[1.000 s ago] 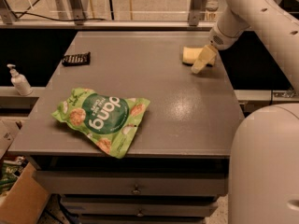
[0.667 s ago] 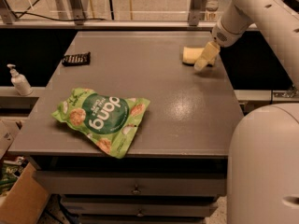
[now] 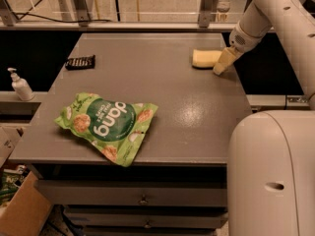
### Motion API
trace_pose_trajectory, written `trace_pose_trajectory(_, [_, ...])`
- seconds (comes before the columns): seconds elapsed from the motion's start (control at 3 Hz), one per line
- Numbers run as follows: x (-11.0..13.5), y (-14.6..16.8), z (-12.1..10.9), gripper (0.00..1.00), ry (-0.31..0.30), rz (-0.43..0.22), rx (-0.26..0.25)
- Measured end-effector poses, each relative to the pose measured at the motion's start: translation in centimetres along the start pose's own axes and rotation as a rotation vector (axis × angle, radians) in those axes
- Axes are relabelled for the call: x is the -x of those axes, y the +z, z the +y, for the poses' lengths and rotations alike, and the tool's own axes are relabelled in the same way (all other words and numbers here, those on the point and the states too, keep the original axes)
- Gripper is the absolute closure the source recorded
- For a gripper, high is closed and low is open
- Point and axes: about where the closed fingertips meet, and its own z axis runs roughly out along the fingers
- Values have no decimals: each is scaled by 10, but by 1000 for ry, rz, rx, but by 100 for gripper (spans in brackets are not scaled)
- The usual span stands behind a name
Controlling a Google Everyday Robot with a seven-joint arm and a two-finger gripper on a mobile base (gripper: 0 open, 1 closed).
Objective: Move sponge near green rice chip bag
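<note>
The pale yellow sponge (image 3: 204, 58) lies flat on the grey table (image 3: 182, 107) at its far right. The gripper (image 3: 222, 63) hangs from the white arm just right of the sponge, close to the table's right edge, low over the surface and at or near the sponge's right end. The green rice chip bag (image 3: 108, 125) lies crinkled at the front left of the table, far from the sponge and the gripper.
A small black ridged object (image 3: 80, 62) lies at the table's far left. A white pump bottle (image 3: 20, 85) stands on a ledge to the left. The robot's white body (image 3: 270, 176) fills the lower right. Drawers (image 3: 142, 200) sit under the table, with a cardboard box (image 3: 19, 215) at lower left.
The gripper has shifted a little to the right, uncovering more of the sponge. The sponge and the bag have not moved.
</note>
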Motion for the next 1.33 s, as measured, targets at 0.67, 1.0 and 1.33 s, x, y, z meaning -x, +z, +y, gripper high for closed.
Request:
trace_pose_trajectory(0.67, [-1, -4, 0, 85, 11, 10, 16])
trace_pose_trajectory(1.0, [-2, -17, 2, 100, 20, -44, 50])
trace_pose_trajectory(1.33, [-6, -38, 12, 100, 33, -125, 117])
